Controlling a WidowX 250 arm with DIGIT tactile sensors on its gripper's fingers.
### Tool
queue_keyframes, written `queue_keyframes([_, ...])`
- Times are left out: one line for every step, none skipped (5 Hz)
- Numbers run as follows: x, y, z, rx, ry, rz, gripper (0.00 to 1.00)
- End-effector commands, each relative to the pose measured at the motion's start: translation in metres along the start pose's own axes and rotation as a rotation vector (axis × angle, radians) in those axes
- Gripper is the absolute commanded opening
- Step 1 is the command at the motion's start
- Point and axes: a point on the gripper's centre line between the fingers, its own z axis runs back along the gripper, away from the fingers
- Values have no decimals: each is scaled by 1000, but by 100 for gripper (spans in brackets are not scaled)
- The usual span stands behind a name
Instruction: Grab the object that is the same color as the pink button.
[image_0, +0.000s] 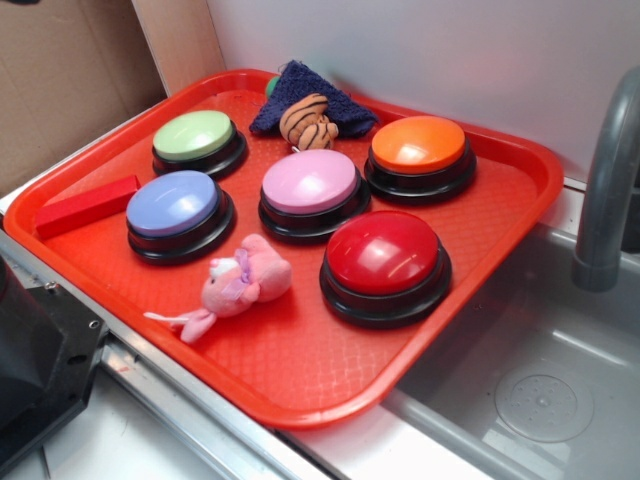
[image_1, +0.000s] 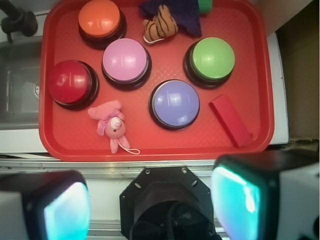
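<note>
A red tray (image_0: 520, 190) holding five dome buttons fills the centre of the exterior view, set beside a steel sink (image_0: 540, 380) at lower right. The pink plush toy (image_0: 245, 285) lies on the tray floor toward its near edge, below the pink button (image_0: 310, 185), between the lilac-blue button (image_0: 175, 207) on the left and the red button (image_0: 385, 255) on the right, close to both but touching neither as far as can be seen. Its thin pale limbs trail toward the lower left. A green button (image_0: 195, 137) and an orange button (image_0: 418, 147) sit in the back row. Between them an orange striped plush toy (image_0: 308, 122) rests on a dark blue cloth (image_0: 290, 85); a green object behind the cloth is almost wholly hidden and cannot be identified. A red block (image_0: 88, 205) lies along the tray's left side.

In the wrist view the gripper (image_1: 150, 205) appears only as two blurred fingers (image_1: 65, 210) at the lower corners, cut off by the frame edge and set wide apart with nothing between them, well short of the tray. In this view the pink plush toy (image_1: 112, 122) sits left of centre. A grey faucet (image_0: 605, 190) is cropped at the right edge of the exterior view, and a dark piece of equipment at lower left there is too cut off to make out.
</note>
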Motion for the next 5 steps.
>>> queue_keyframes([0,0,0,0,0,0,100])
queue_keyframes([7,-10,-6,22,-11,-86,100])
queue_keyframes([11,-23,-17,26,-25,-115,100])
queue_keyframes([17,-40,-37,-15,-100,-149,100])
queue_keyframes([18,-49,-57,19,-70,-125,100])
